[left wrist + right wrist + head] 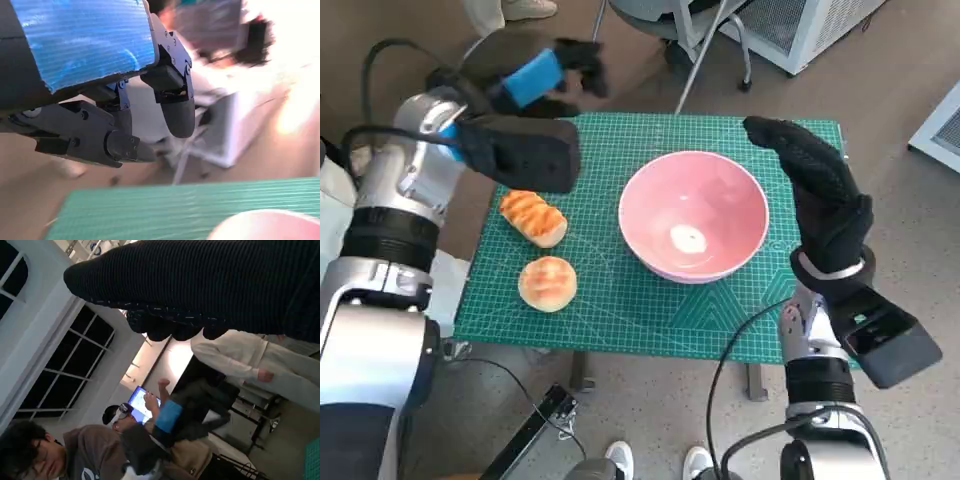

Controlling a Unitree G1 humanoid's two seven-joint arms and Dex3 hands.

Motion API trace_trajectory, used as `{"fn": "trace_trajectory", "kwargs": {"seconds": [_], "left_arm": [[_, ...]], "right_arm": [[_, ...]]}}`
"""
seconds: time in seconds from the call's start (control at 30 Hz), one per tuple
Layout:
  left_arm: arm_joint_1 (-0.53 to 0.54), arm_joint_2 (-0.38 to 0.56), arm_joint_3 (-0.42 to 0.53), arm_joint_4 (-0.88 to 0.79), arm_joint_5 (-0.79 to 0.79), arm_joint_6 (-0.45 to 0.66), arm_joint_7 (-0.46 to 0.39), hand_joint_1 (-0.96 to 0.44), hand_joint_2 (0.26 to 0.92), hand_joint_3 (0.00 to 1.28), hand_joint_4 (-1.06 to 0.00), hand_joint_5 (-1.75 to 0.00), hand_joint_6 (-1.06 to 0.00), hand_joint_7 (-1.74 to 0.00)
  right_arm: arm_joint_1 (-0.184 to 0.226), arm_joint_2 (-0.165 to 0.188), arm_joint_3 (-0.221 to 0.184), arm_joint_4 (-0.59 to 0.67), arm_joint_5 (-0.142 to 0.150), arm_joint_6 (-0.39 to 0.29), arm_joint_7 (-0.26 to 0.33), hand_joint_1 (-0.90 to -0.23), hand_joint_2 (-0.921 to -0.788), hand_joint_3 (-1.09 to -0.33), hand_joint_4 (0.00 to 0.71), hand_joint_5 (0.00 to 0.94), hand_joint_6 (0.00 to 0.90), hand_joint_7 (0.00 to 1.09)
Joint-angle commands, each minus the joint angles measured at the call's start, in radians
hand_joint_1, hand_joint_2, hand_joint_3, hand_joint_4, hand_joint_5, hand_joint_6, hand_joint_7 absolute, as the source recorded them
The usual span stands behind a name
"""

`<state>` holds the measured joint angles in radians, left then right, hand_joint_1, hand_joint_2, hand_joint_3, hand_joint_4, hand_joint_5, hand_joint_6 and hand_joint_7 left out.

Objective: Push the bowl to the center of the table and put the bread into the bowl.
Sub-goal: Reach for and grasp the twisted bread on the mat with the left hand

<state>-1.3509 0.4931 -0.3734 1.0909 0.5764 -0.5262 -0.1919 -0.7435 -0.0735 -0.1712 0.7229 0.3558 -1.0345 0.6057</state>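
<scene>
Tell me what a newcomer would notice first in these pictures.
The big pink bowl stands out, sitting empty near the middle of the green cutting mat. To its left lie two pieces of bread, a striped loaf and a round bun nearer the robot. The gloved right hand hangs just beside the bowl's right rim, while the blue-taped left hand is raised beyond the mat's far left corner, holding nothing.

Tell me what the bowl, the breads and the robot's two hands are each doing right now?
Bowl: upright, empty, on the green mat.
Striped bread: lying on the mat, untouched.
Round bread: lying on the mat, untouched.
Left hand: raised, holding nothing.
Right hand: beside the bowl, holding nothing.
</scene>
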Motion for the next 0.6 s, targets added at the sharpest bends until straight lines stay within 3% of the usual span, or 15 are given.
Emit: {"fn": "trace_trajectory", "kwargs": {"seconds": [0.03,0.3,0.6], "left_arm": [[0.001,-0.052,-0.01,-0.037,-0.01,-0.022,-0.013,0.0,0.92,0.03,-0.73,-1.11,-0.67,-1.12],[0.013,-0.144,-0.044,-0.028,0.01,-0.051,-0.008,0.0,0.92,0.04,-0.71,-1.14,-0.67,-1.11],[0.026,-0.218,-0.103,0.019,0.046,-0.082,0.014,0.0,0.92,0.05,-0.69,-1.11,-0.66,-1.19]], "right_arm": [[0.032,0.005,0.006,-0.005,0.004,0.007,-0.002,-0.562,-0.921,-0.682,0.319,0.002,-0.001,0.86],[0.037,0.001,0.009,-0.011,-0.005,0.004,-0.008,-0.561,-0.921,-0.685,0.318,0.001,-0.001,0.86],[0.048,-0.001,0.008,-0.012,0.005,0.006,-0.002,-0.561,-0.921,-0.689,0.319,0.002,-0.001,0.84]]}}
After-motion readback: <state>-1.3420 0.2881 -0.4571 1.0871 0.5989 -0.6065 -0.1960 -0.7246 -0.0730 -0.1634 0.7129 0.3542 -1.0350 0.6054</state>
